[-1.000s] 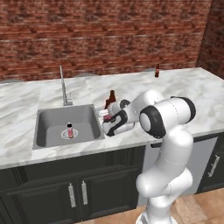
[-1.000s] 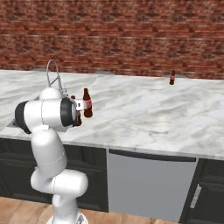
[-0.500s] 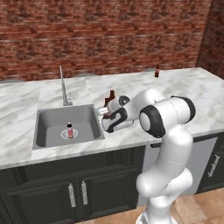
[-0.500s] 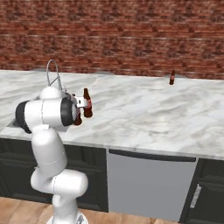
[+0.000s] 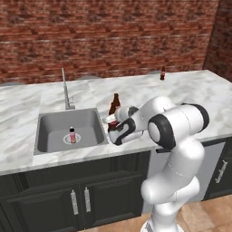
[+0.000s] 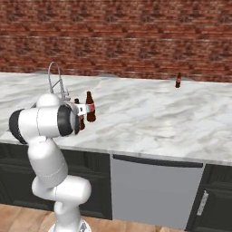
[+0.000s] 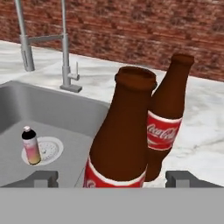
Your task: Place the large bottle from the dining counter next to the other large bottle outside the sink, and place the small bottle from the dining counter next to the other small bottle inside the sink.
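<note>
The large bottle (image 7: 120, 131) stands upright on the marble just right of the sink (image 7: 65, 118), between my spread fingertips (image 7: 43, 178) with a gap on each side. My gripper (image 7: 113, 178) is open around its middle. Just behind it and touching or nearly so stands the other large bottle (image 7: 168, 118). The left base view shows the pair (image 5: 112, 110) (image 5: 116, 100) with the gripper (image 5: 113, 127) in front. A small bottle (image 5: 162, 73) stands far back right on the marble. The other small bottle (image 7: 30, 145) sits by the sink's drain.
A chrome tap (image 5: 65, 88) rises behind the basin (image 5: 50, 122). A brick wall (image 5: 108, 36) closes off the back. Black cabinets (image 5: 77, 199) and a grey dishwasher front (image 6: 154, 190) run under the counter edge. Open marble (image 6: 149, 118) stretches to the right of the bottles.
The jaws have spread wide and let go of the large bottle, which now stands on its own beside the other one. The arm has barely shifted.
</note>
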